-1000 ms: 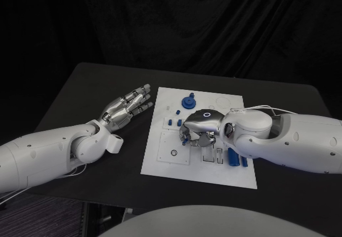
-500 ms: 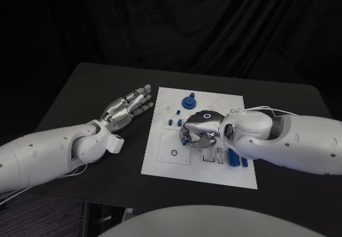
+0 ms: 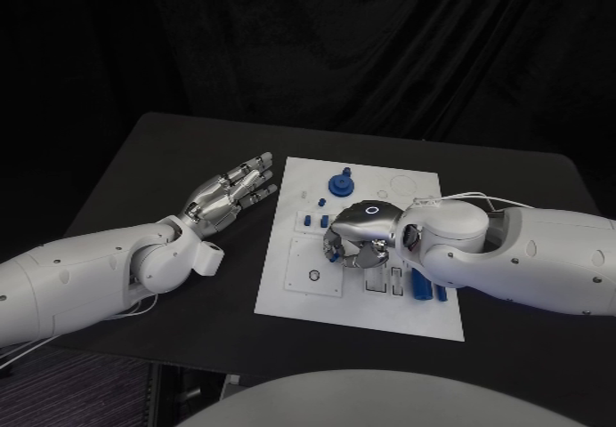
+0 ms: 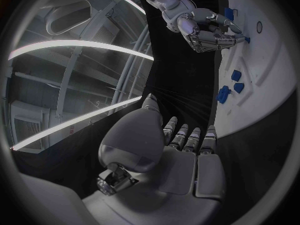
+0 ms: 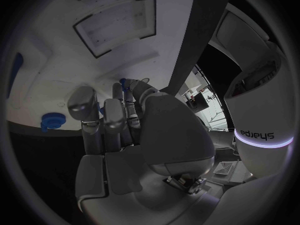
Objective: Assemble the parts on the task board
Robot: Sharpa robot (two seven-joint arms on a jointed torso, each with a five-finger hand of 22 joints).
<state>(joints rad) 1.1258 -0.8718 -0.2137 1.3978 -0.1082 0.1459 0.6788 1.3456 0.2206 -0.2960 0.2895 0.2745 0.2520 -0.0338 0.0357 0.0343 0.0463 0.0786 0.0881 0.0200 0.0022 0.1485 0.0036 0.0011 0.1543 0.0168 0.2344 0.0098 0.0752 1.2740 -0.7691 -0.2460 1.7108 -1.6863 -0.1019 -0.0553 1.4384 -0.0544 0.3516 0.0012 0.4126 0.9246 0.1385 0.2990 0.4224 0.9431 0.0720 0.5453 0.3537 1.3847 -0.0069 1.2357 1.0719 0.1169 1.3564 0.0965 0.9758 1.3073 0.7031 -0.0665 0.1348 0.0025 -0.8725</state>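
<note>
The white task board (image 3: 366, 316) lies mid-table. My right hand (image 3: 358, 237) hovers over its middle with the fingers curled in, pinching a small blue part (image 3: 333, 254) at the fingertips. The same blue part (image 5: 123, 83) shows between the fingers in the right wrist view. My left hand (image 3: 231, 193) hovers above the black table just left of the board, fingers spread and holding nothing. A round blue part with a knob (image 3: 340, 184) stands at the board's far end. Two long blue parts (image 3: 421, 283) lie on the board under my right forearm.
Small blue pegs (image 3: 312, 219) stand near the board's left edge. A round recess (image 3: 312, 278) and rectangular slots (image 3: 375, 281) sit in the near half. The left wrist view shows the board (image 4: 265, 92), blue parts (image 4: 223, 94) and my right hand (image 4: 206, 32).
My right hand has eased down very slightly over the board's middle with the part still in its fingers. The left hand has not moved.
</note>
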